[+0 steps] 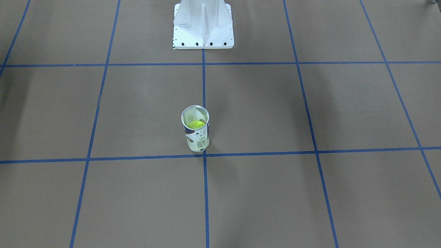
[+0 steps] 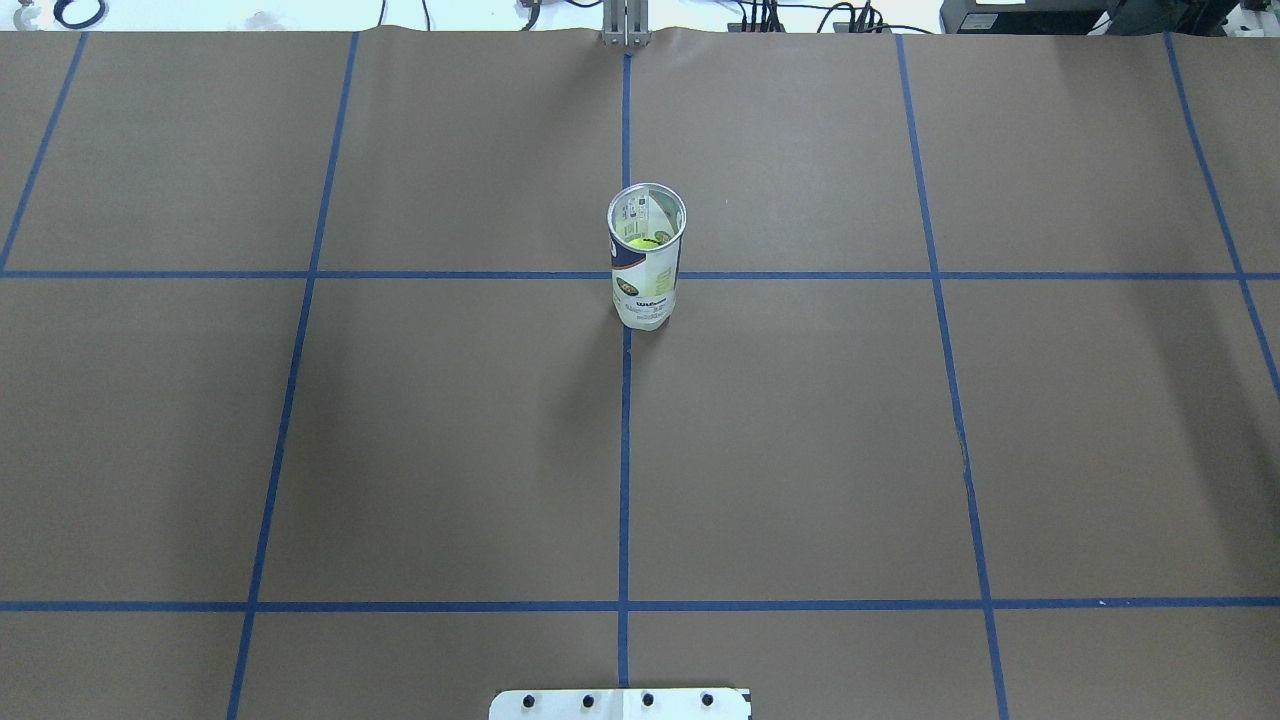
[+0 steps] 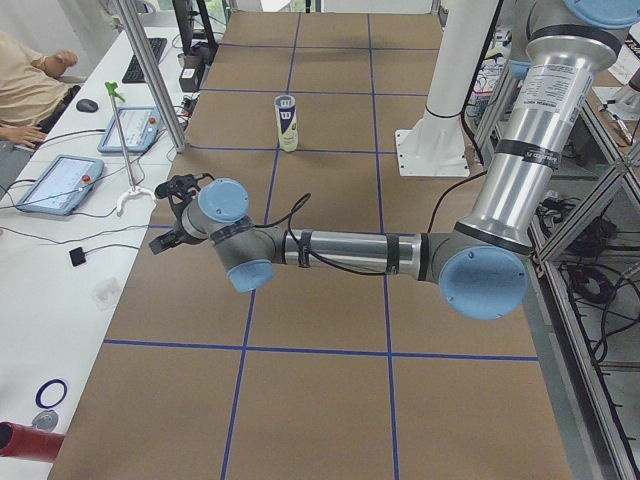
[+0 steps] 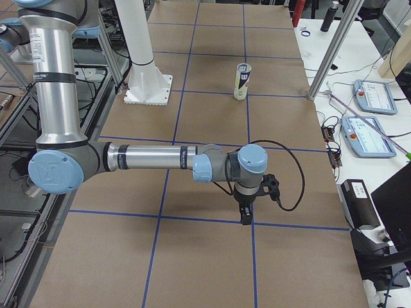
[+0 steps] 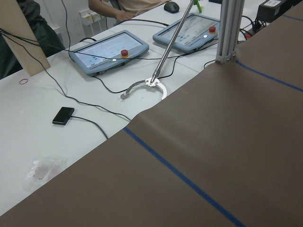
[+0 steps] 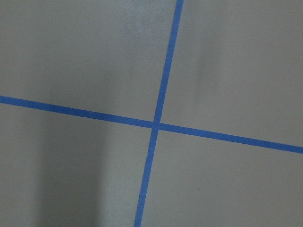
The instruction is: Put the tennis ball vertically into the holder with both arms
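Observation:
The holder (image 1: 197, 139) stands upright on the brown table at its middle, mouth open upward. It also shows in the overhead view (image 2: 645, 280) and both side views (image 3: 287, 125) (image 4: 241, 82). A yellow-green tennis ball (image 1: 197, 124) sits inside it, also seen through the mouth from overhead (image 2: 645, 241). My left gripper (image 3: 165, 215) hangs at the table's left end, far from the holder; it is open. My right gripper (image 4: 246, 215) points down over the table's right end, far from the holder; it is open.
The white pedestal base (image 1: 203, 31) stands behind the holder on the robot's side. Control tablets (image 5: 109, 52), cables and an aluminium post (image 3: 150, 70) line the white bench past the table's far edge. An operator (image 3: 30, 90) sits there.

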{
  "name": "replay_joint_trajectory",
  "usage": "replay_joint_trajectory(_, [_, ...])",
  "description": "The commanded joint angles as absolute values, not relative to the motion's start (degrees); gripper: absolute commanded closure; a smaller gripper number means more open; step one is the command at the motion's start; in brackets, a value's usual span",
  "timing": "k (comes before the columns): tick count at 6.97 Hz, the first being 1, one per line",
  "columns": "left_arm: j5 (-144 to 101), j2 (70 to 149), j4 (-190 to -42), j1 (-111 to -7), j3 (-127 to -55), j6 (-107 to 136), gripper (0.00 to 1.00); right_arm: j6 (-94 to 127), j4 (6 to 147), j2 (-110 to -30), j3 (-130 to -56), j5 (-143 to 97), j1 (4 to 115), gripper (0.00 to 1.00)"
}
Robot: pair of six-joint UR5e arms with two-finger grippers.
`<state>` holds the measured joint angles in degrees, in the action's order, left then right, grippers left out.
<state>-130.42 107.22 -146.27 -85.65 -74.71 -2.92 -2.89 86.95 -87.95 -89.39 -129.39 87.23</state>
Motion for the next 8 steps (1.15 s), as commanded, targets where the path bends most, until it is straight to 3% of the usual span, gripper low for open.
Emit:
replay_joint_trajectory(1, [-130.9,107.0,-123.5,-87.4,-80.1,-8.7,0.01,-2.9,86.7,-88.4,-89.5,-129.6,87.5,0.00])
replay_joint_trajectory(2, [-129.7,107.5,-106.0,-87.3,-83.1,-8.7,0.01,-2.9,86.8,-88.7,-89.5,-129.6,87.5,0.00])
replay_joint_trajectory(6, [-125.1,102.7,-73.6,-88.3,-92.9,-8.4,0.01,-2.6,86.8,-89.0,-89.6,-130.0,87.5,0.00])
replay_joint_trajectory(7, [-124.9,101.1,-71.2,-88.4,-93.9,-8.9,0.00,-2.6,86.8,-89.1,-89.5,-131.7,87.5,0.00])
replay_joint_trajectory(8, [-123.8,98.2,-79.5,-88.2,-92.1,-8.2,0.01,-2.6,86.8,-89.3,-89.6,-132.6,87.5,0.00])
